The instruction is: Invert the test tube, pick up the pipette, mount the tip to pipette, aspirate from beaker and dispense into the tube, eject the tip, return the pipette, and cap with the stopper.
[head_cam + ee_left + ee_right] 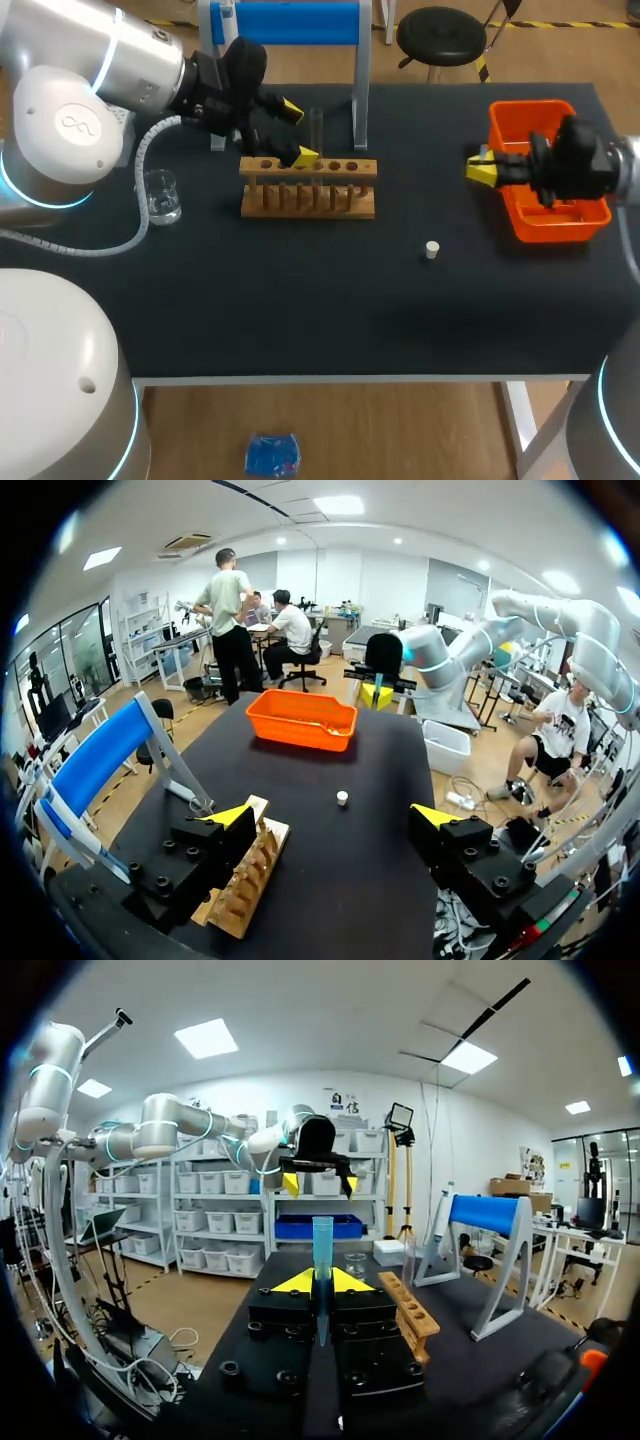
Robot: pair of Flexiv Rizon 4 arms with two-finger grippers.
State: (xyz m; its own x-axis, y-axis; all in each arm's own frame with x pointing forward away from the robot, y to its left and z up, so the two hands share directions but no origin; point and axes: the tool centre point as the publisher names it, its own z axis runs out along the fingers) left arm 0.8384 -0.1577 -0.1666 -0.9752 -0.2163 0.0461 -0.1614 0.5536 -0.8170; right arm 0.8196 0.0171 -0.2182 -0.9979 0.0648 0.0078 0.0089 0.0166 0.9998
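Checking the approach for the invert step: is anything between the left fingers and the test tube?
Nothing visible does. The left gripper is open over the rack. The tube stands upright at the rack, just past the gap between the fingers.

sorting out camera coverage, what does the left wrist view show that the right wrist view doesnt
Only the left wrist view: the white stopper, lying on the table ahead of the open left pincer.
Only the right wrist view: the blue pipette tip gripped in the right pincer, and the beaker ahead of it.
Both: the wooden rack, the blue stand and the black table.
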